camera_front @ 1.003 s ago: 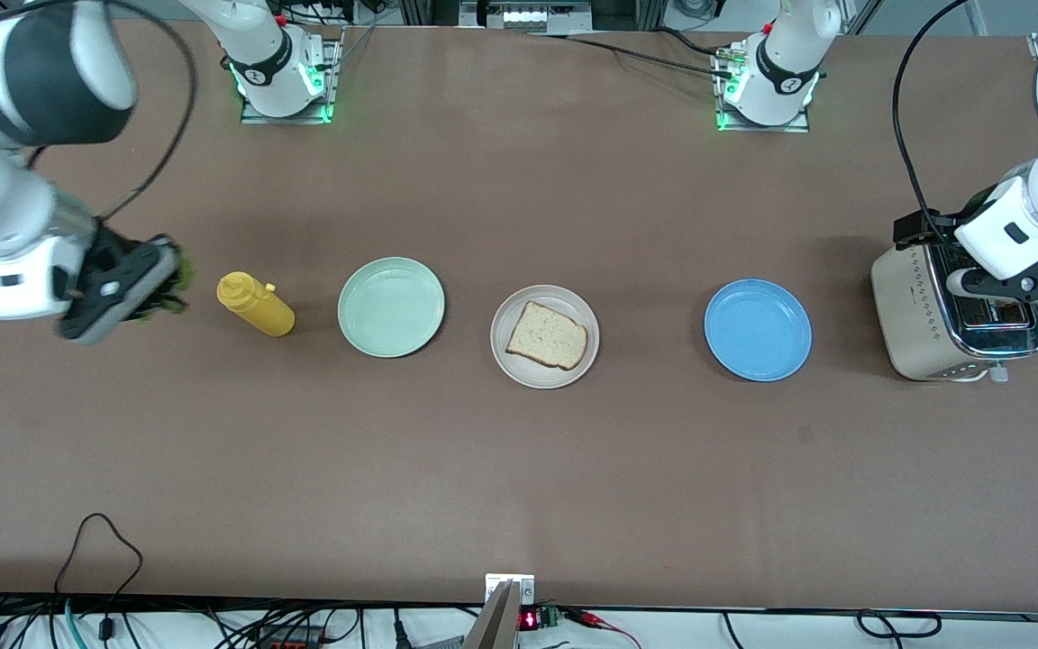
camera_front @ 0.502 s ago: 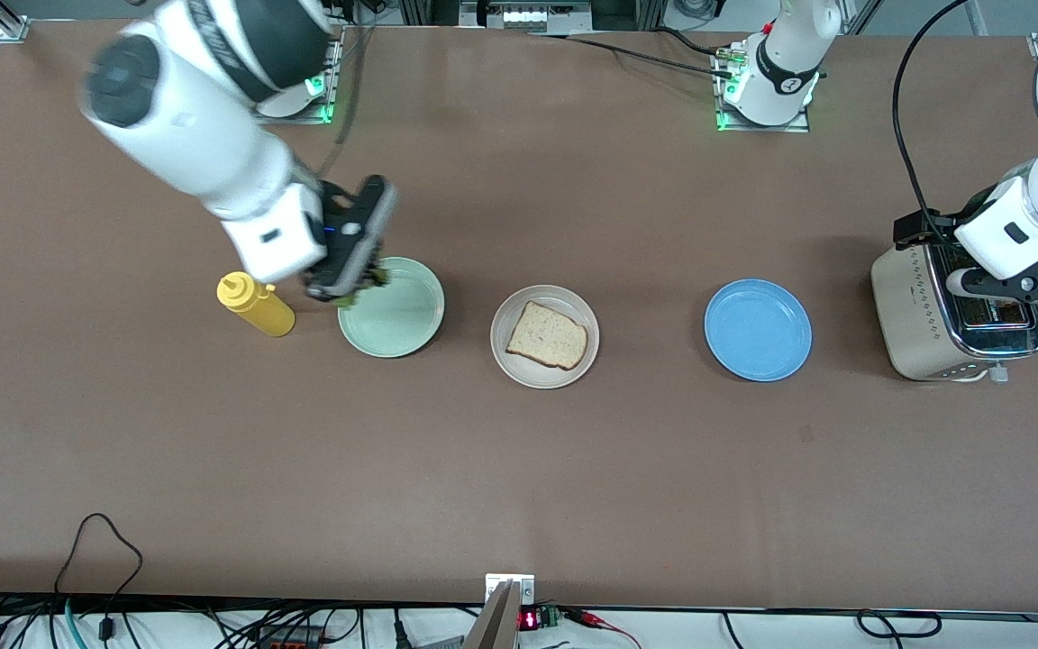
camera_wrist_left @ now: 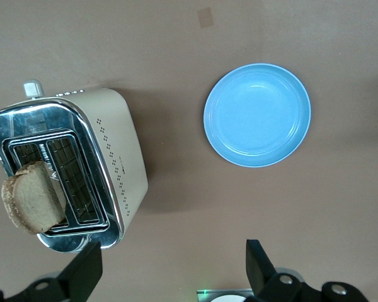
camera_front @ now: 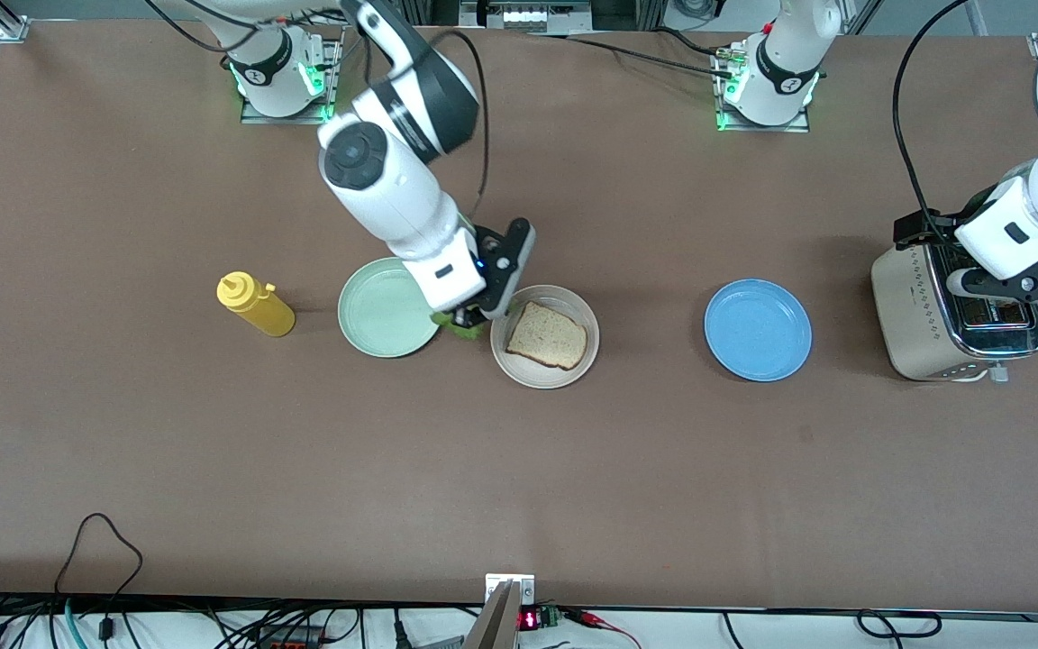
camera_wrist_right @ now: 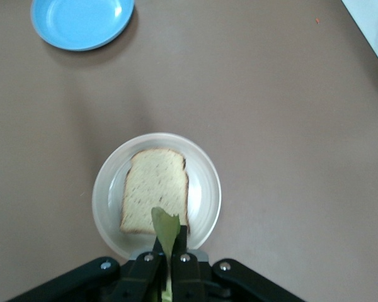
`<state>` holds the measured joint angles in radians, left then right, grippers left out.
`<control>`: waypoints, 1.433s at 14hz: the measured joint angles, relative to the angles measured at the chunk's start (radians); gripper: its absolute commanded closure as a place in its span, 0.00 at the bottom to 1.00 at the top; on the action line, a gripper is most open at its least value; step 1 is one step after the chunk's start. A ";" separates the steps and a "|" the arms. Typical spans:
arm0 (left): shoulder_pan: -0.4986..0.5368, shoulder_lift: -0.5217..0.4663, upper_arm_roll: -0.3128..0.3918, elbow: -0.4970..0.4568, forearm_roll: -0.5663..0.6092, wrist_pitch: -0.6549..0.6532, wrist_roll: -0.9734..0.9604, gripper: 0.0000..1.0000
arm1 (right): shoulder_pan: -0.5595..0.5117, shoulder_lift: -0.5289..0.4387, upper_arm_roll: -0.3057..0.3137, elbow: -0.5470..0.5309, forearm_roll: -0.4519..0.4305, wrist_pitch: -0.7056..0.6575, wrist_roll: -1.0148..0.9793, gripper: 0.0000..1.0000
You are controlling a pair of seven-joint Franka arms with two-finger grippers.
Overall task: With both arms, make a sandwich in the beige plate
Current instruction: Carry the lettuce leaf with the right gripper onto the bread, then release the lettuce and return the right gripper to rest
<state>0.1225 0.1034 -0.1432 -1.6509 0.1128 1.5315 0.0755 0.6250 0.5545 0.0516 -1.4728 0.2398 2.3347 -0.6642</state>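
Over the last second the right arm's black two-finger gripper [camera_front: 469, 320] has swept from the right arm's end of the brown desk [camera_front: 519, 487], past the yellow squeeze bottle [camera_front: 254, 305] and over the round mint-green plate [camera_front: 390, 307], and now hangs at the edge of the round cream-beige plate [camera_front: 544, 336], on the side toward the mint-green one. Its fingers are clenched on a crinkled green lettuce leaf [camera_wrist_right: 166, 230]; in the right wrist view the leaf's tip pokes out between them, right over the near edge of the pale, brown-crusted bread slice [camera_wrist_right: 155, 189] that lies flat in the beige plate. The plates, the bottle and the bread have not moved. So the carry looks almost finished: the leaf has only a little way to travel before it is centred over the slice, and then the fingers can let it go. The left arm's gripper [camera_wrist_left: 173, 270] has stayed where it was, waiting over the cream and chrome toaster [camera_wrist_left: 75, 167] at the left arm's end of the desk, fingers released and empty. A second bread slice [camera_wrist_left: 33, 196] stands up out of a toaster slot, untouched, and the round blue plate [camera_front: 758, 330] is bare. Judging by this, the sandwich is about a third built, with lettuce next and the toaster slice last.
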 measured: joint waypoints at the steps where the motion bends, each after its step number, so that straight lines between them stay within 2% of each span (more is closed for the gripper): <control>1: 0.000 0.000 0.000 0.000 0.000 0.000 0.000 0.00 | 0.009 0.033 0.000 0.000 0.000 0.056 0.006 1.00; 5: 0.000 0.000 0.000 0.000 0.000 0.000 0.000 0.00 | 0.054 0.162 0.000 0.004 0.000 0.289 0.044 1.00; 8: 0.000 0.000 0.000 0.000 0.000 0.000 0.000 0.00 | 0.079 0.229 -0.001 0.019 0.000 0.380 0.092 1.00; 9: 0.000 0.000 0.000 0.000 0.000 0.000 0.000 0.00 | 0.086 0.243 -0.001 0.025 0.000 0.401 0.108 0.94; 10: 0.000 0.000 0.000 0.000 0.000 0.000 0.000 0.00 | 0.092 0.255 -0.001 0.030 0.000 0.419 0.120 0.53; 11: 0.000 0.000 0.000 0.000 0.000 0.000 0.000 0.00 | 0.098 0.263 -0.001 0.034 0.001 0.429 0.131 0.01; 16: 0.000 0.000 0.000 0.000 0.000 0.000 0.008 0.00 | 0.101 0.261 -0.005 0.060 0.001 0.421 0.212 0.00; 20: 0.003 0.000 0.000 0.000 0.000 0.000 0.008 0.00 | 0.061 0.189 -0.028 0.091 0.055 0.198 0.224 0.00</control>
<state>0.1260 0.1034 -0.1432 -1.6508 0.1128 1.5315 0.0837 0.6862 0.7435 0.0237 -1.3819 0.2950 2.5328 -0.4406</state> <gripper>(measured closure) 0.000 0.097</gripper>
